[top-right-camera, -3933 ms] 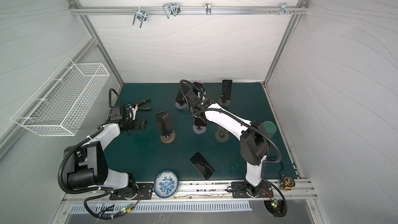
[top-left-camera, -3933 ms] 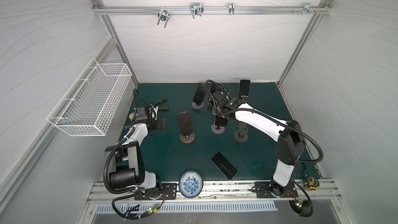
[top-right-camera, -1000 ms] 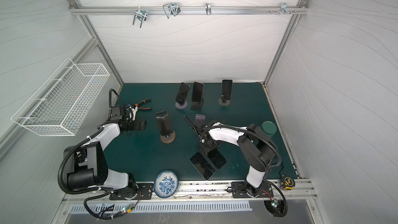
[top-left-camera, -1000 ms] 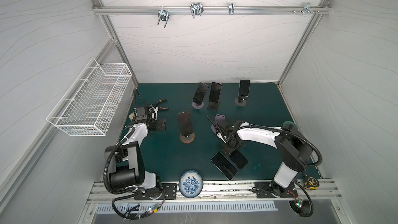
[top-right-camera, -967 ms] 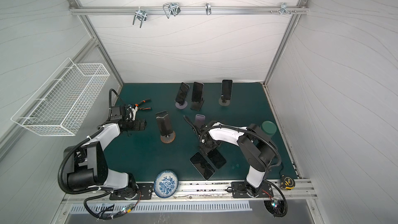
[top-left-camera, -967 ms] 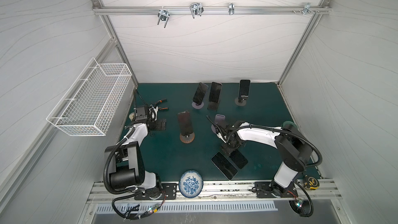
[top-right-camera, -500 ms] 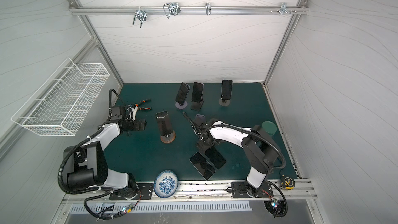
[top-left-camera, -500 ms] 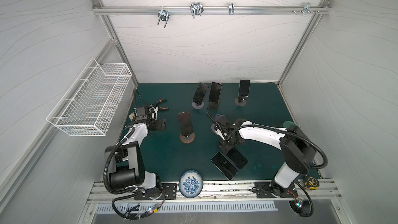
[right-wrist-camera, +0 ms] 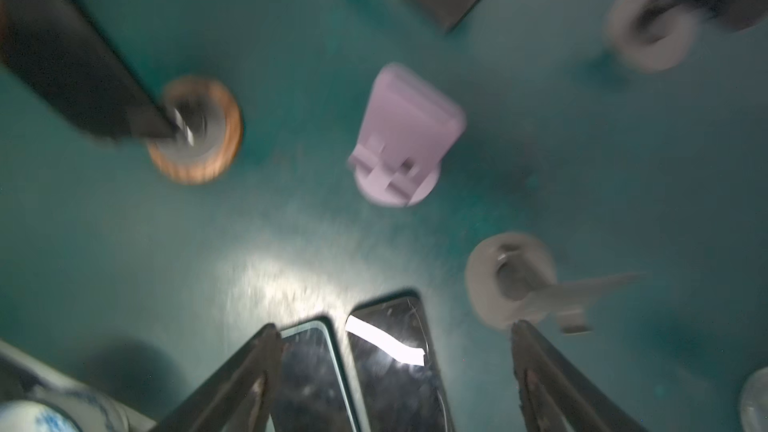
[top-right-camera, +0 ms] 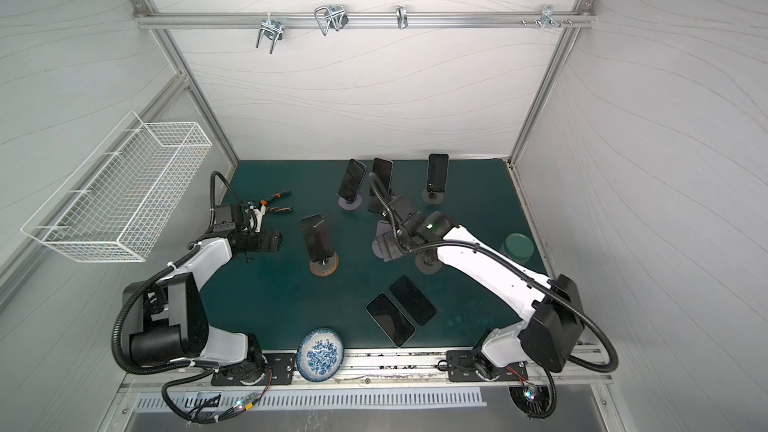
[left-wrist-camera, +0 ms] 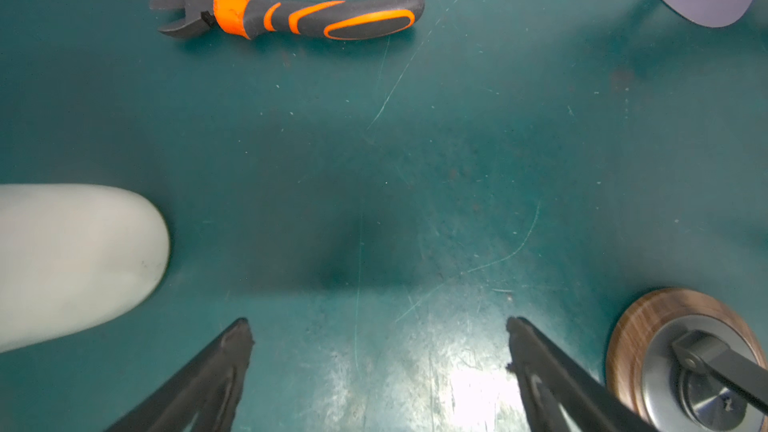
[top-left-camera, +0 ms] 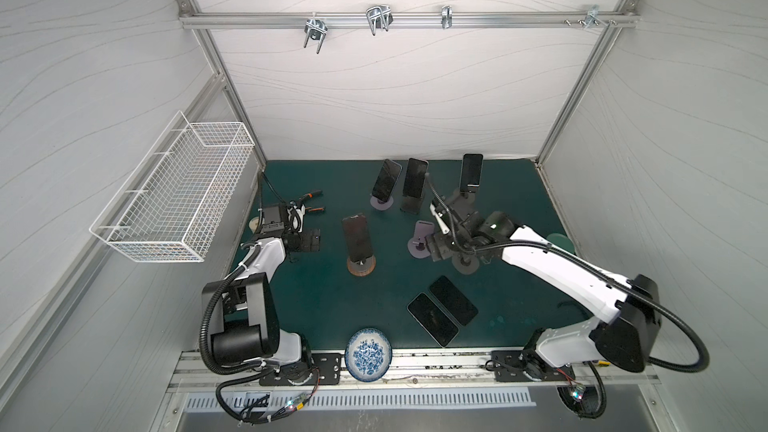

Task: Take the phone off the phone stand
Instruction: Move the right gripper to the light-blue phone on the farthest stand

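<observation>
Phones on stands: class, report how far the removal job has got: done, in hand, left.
Done: two black phones lie flat on the green mat; the lilac stand and the grey round-based stand are empty. In hand: nothing; the right gripper hangs open near the lilac stand, the left gripper open too. Left: four dark phones on stands, one on the wooden-based stand, three at the back.

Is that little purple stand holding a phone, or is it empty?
Empty: the purple stand shows its bare lilac backrest and ledge, with no phone resting on it.
</observation>
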